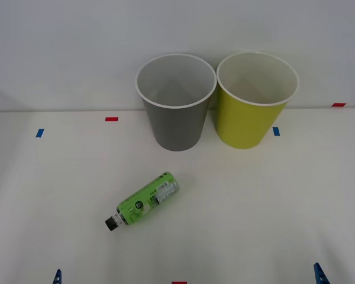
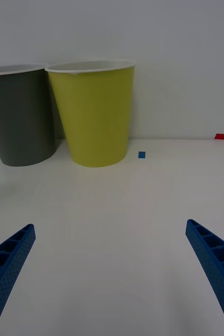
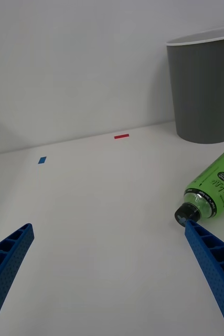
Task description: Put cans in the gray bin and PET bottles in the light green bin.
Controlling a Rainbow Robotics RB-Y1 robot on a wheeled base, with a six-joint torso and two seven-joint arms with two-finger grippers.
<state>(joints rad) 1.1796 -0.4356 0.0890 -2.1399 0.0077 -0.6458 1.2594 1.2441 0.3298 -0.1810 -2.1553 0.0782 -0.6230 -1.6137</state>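
Note:
A PET bottle (image 1: 145,201) with a bright green label and black cap lies on its side mid-table, cap pointing toward the near left. Behind it, the gray bin (image 1: 176,100) and the light green bin (image 1: 254,100) stand upright side by side against the wall, the gray one on the left. My left gripper (image 3: 109,228) is open well above the table's near left, and the bottle (image 3: 216,184) lies just beyond one of its fingertips. My right gripper (image 2: 109,231) is open at the near right, facing the light green bin (image 2: 93,113) and the gray bin (image 2: 17,115). Cans are out of view.
Small red tape marks (image 1: 111,119) and blue tape marks (image 1: 39,133) dot the white table (image 1: 272,201). A white wall (image 1: 65,53) rises right behind the bins. Open tabletop stretches between both grippers and the bins.

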